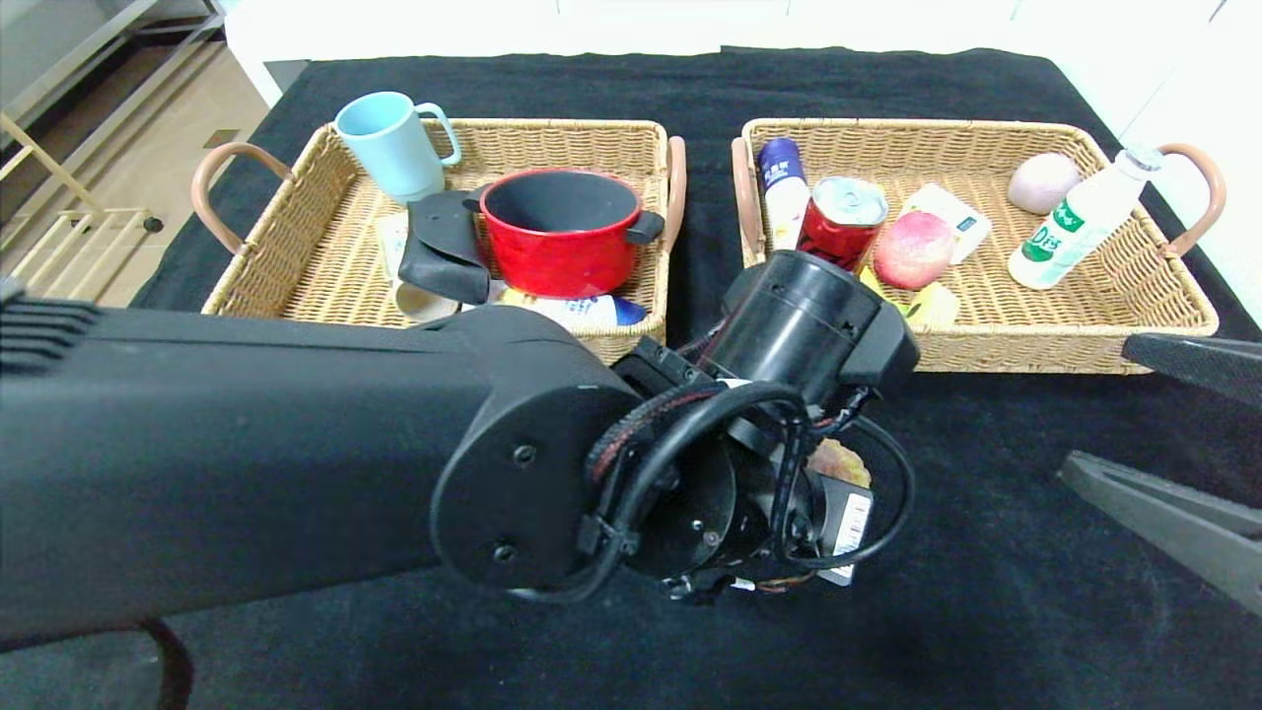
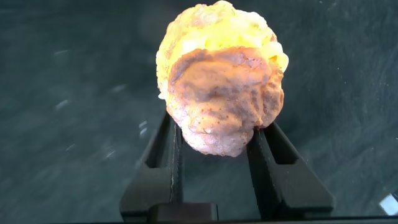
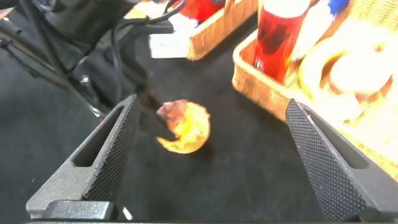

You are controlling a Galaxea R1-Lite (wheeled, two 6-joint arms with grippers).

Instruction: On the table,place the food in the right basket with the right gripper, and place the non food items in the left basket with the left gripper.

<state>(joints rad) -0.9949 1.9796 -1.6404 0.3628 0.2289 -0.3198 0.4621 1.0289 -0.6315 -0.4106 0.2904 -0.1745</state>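
A lumpy yellow-brown piece of food (image 2: 221, 74) is held a little above the black cloth in the middle of the table, in front of the two baskets. My left gripper (image 2: 214, 134) has a finger on each side of it, touching it. In the head view only a sliver of the food (image 1: 838, 461) shows under the left wrist (image 1: 789, 335). The right wrist view shows the food (image 3: 185, 127) with a left finger against it. My right gripper (image 3: 212, 106) is open and empty, a little to the right of the food, and also shows in the head view (image 1: 1092, 406).
The left basket (image 1: 552, 126) holds a red pot (image 1: 562, 232), a blue mug (image 1: 389, 143) and a black cloth (image 1: 444, 247). The right basket (image 1: 917, 126) holds a red can (image 1: 840, 222), an apple (image 1: 914, 248), a white bottle (image 1: 1080, 222) and other packs.
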